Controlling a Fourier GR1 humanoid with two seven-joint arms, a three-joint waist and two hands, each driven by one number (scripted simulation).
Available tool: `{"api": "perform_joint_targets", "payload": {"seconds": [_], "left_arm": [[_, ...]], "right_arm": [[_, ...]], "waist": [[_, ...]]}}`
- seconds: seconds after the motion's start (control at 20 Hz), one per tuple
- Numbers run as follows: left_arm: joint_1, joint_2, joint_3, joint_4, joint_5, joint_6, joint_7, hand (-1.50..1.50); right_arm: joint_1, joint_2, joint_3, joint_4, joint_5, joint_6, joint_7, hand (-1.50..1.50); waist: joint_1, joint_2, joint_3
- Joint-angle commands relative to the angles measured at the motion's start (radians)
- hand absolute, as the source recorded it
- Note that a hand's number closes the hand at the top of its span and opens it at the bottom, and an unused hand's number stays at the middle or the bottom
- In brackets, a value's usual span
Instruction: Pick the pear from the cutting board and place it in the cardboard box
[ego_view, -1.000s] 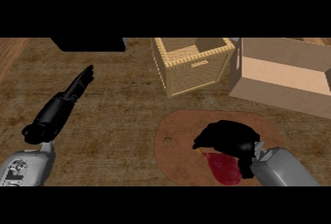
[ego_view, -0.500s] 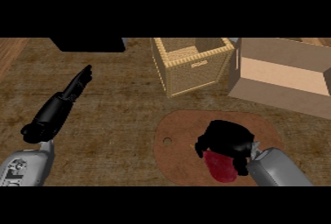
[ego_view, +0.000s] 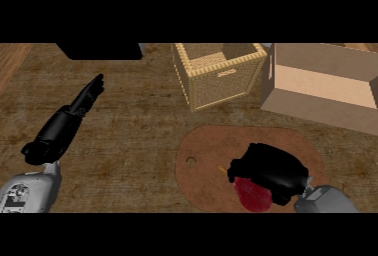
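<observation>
A dark red pear (ego_view: 253, 196) lies on the round brown cutting board (ego_view: 214, 145) at the lower right. My right hand (ego_view: 272, 169) sits on top of it with fingers curled round its upper part, so only the lower end and a thin stem show. The open cardboard box (ego_view: 325, 85) stands at the far right, beyond the board. My left hand (ego_view: 83, 101) rests open at the left, fingers straight and pointing away, far from the board.
A tall wicker basket (ego_view: 221, 75) stands just behind the board, left of the cardboard box. A black object (ego_view: 100, 50) sits at the back left edge. The counter (ego_view: 133, 150) between the two arms is bare woven brown surface.
My right hand has sunk slightly lower over the pear and its fingers have drawn in around it. The pear and the left arm have stayed where they were.
</observation>
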Motion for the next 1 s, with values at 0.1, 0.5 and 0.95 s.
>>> {"api": "perform_joint_targets", "payload": {"seconds": [0.1, 0.5, 0.95], "left_arm": [[0.064, -0.005, -0.003, -0.015, -0.005, -0.013, -0.039, 0.00], [0.052, 0.018, 0.031, -0.015, 0.002, -0.020, -0.040, 0.00], [0.045, -0.034, -0.011, -0.030, -0.034, 0.013, -0.020, 0.00]], "right_arm": [[0.026, -0.016, -0.076, -0.168, -0.048, -0.049, -0.046, 1.50], [0.050, -0.037, -0.392, -0.413, -0.315, 0.090, 0.022, 1.50], [-0.177, 0.053, -0.662, -0.265, -0.452, 0.175, 0.390, 1.50]], "waist": [[0.001, 0.000, 0.003], [-0.006, -0.002, 0.003], [0.008, 0.002, 0.003]]}}
